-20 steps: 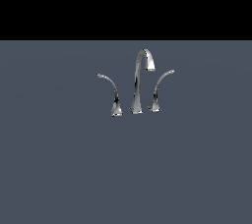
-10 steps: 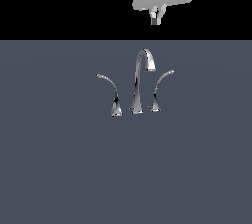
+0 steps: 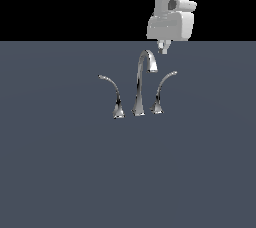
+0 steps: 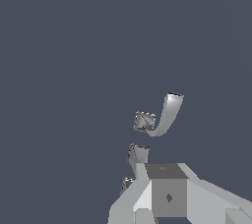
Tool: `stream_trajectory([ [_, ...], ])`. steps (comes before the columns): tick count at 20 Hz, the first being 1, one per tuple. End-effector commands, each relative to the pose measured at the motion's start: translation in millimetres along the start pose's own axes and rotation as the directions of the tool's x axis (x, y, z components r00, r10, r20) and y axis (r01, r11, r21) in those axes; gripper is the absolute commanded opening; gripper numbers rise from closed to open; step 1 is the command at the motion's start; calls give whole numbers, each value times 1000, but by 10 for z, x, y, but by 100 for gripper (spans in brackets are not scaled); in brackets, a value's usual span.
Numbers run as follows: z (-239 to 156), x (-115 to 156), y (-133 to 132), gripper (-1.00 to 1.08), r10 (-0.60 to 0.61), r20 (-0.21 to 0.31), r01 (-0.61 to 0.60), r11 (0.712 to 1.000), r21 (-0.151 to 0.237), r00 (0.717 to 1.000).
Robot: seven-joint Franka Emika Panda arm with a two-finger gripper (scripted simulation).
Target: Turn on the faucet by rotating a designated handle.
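The chrome faucet (image 3: 141, 88) stands mid-surface, its tall gooseneck spout in the centre. The handle (image 3: 163, 91), a curved lever, rises on the exterior view's right of the spout. A similar curved lever (image 3: 113, 94) is on the other side. My gripper (image 3: 163, 48) hangs just above and behind the spout's top, touching nothing, with its fingers close together and nothing between them. In the wrist view the gripper (image 4: 166, 188) sits over the faucet, and one curved chrome lever (image 4: 168, 114) shows beyond it; I cannot tell which lever it is.
The faucet stands on a flat grey-blue surface (image 3: 60, 172) that fills the lower part of the exterior view. The white arm (image 3: 167, 7) comes down from above, against a black background.
The arm has come down from the top edge of the exterior view. The gripper now hangs just above the spout. The faucet and its levers have not moved.
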State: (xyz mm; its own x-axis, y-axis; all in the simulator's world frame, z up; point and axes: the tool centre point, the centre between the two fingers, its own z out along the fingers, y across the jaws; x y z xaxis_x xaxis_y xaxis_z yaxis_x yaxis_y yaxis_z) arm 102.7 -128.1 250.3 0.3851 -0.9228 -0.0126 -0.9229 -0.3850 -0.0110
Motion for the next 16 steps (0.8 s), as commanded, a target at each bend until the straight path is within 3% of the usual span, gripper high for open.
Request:
stream_trajectory([
  [1,207,112,-48,-100,54,-4,-54,999,-2,999],
  [9,664,329,-113,-100,162,-12,-162,987,-7,987],
  [16,796,387,-124,-100,192,-14,-192,981,-8,981],
])
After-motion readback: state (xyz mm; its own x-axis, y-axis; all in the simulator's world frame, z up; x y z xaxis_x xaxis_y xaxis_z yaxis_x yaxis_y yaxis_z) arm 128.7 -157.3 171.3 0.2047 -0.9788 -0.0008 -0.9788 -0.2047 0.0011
